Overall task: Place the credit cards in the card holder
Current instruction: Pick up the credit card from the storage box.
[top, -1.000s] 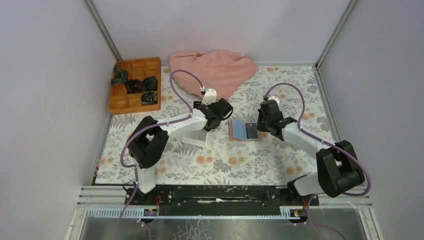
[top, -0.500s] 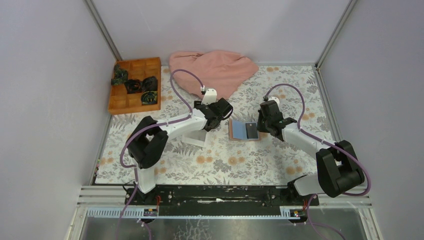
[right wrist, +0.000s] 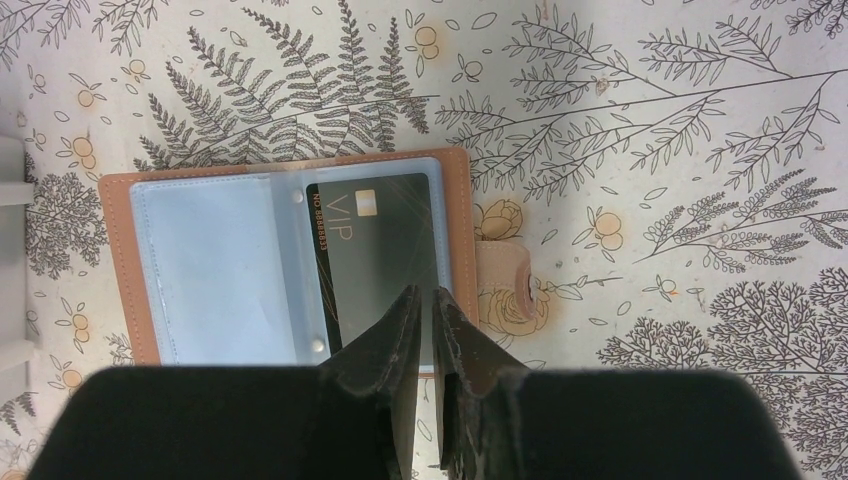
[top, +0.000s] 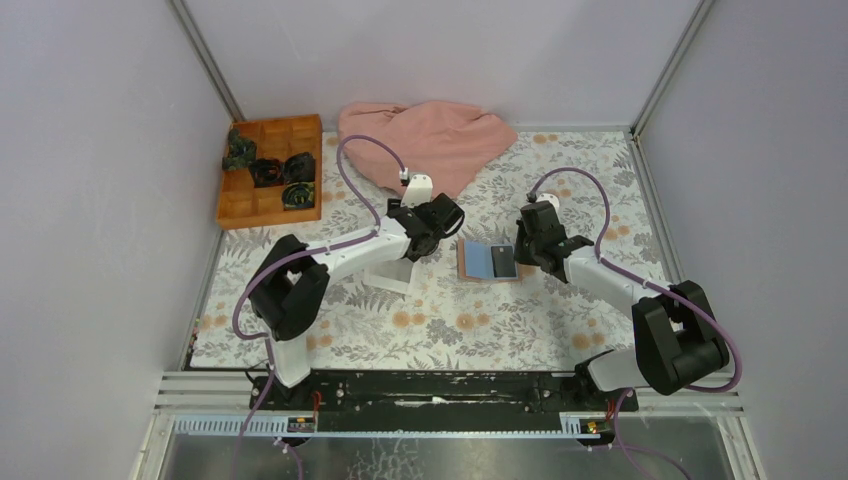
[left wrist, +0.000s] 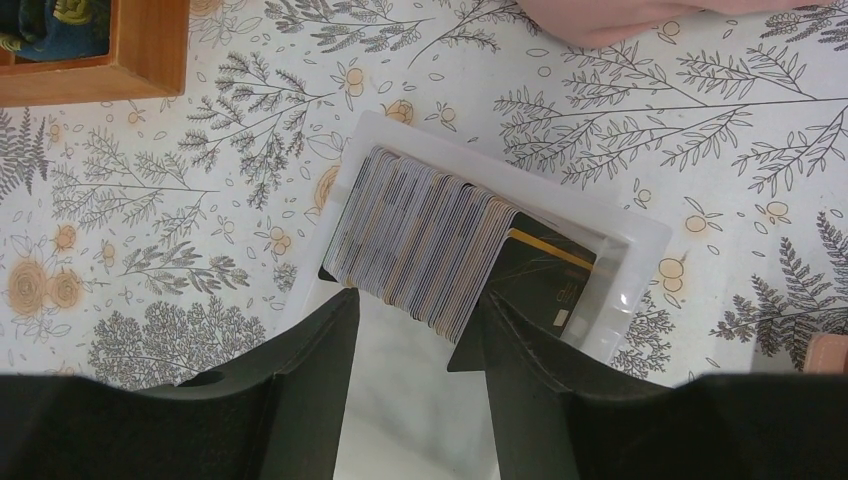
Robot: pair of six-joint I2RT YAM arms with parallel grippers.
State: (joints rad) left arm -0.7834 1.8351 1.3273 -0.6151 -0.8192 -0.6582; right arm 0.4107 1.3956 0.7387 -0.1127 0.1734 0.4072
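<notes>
Currently, the left gripper [left wrist: 415,320] hangs over the white tray [left wrist: 640,240]. Its fingers stand apart, one on either side of the near end of the fanned stack of credit cards [left wrist: 420,240].

The right gripper [right wrist: 427,300] sits low over the open card holder [right wrist: 120,270], which lies flat near the tray, to its right. Its fingers are almost together, with only a slit between them. Whether they pinch the clear sleeve cannot be told. One black card [right wrist: 380,240] is in the right sleeve, and the left sleeve looks empty.

Risks:
- A bite across the whole stack would likely lift several cards or spill the fan.
- The light holder may slide if it is not pinned.

The surface is a floral sheet [top: 440,320]. Farther back lie a pink cloth [top: 430,135] and a wooden box [top: 250,205]. Plain grey walls [top: 100,200] enclose the cell.
</notes>
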